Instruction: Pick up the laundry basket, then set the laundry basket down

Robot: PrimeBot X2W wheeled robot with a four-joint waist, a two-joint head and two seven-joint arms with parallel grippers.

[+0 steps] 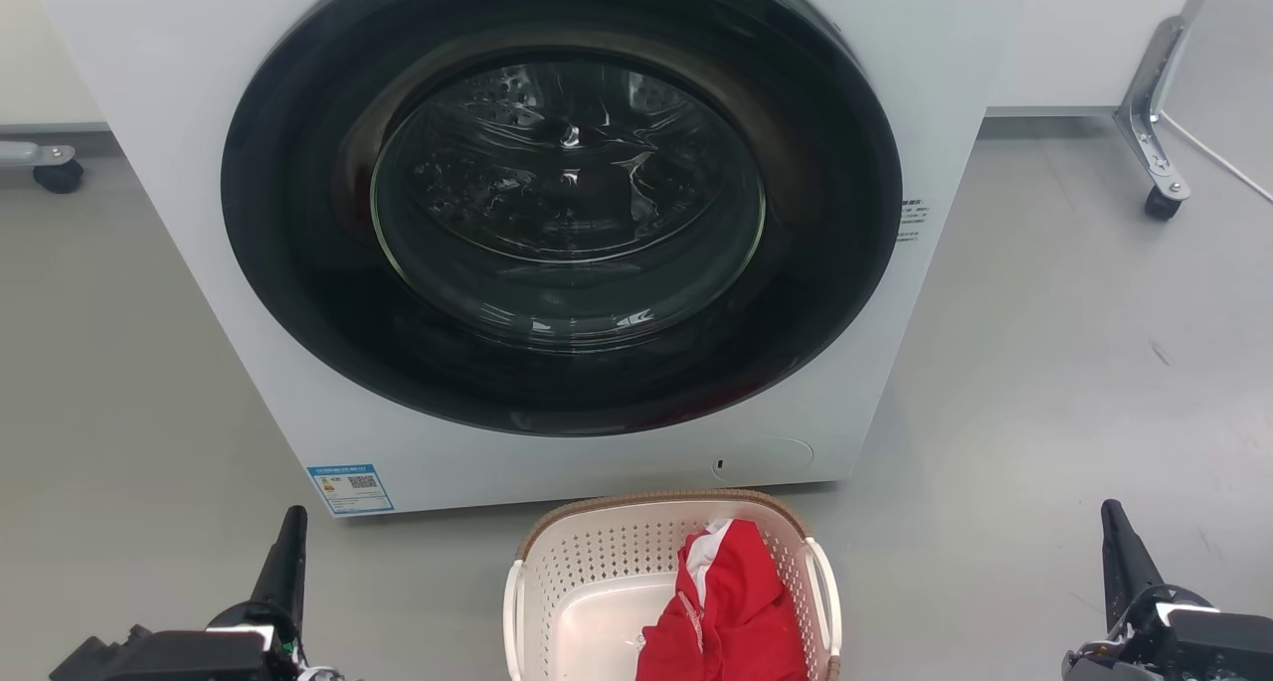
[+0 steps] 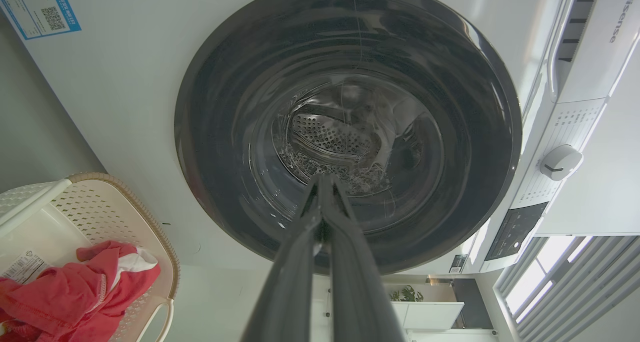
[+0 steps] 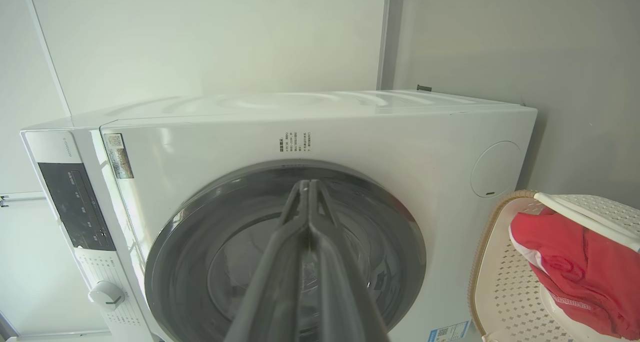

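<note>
While the laundry basket (image 1: 597,562) stands upright on the floor (image 1: 1044,393), just before the front foot of the washing machine (image 1: 179,164) and below its round door (image 1: 567,194), both arms sit low and wide of it. The left gripper (image 1: 291,532) is well off its left side and the right gripper (image 1: 1116,527) well off its right, each with jaws pressed together on nothing, as both wrist views confirm. Standing so fits a basket waiting to be lifted as well as one put back down; cannot settle which. Handling, by judgement: thin perforated plastic, so light, stiff enough to keep shape but likely to flex at the walls if pinched. Load is one red garment (image 1: 731,601) with a white patch, heaped toward the right side; soft, adds little weight, may tip balance slightly rightward. Smooth plastic looks slippery for narrow jaws; the brown woven-look rim (image 1: 646,499) offers more texture. Best holds appear to be the two white side handles, left handle (image 1: 511,611) and right handle (image 1: 830,592), one per arm, keeping the basket level. Single-handle lift would probably swing it and spill cloth.
</note>
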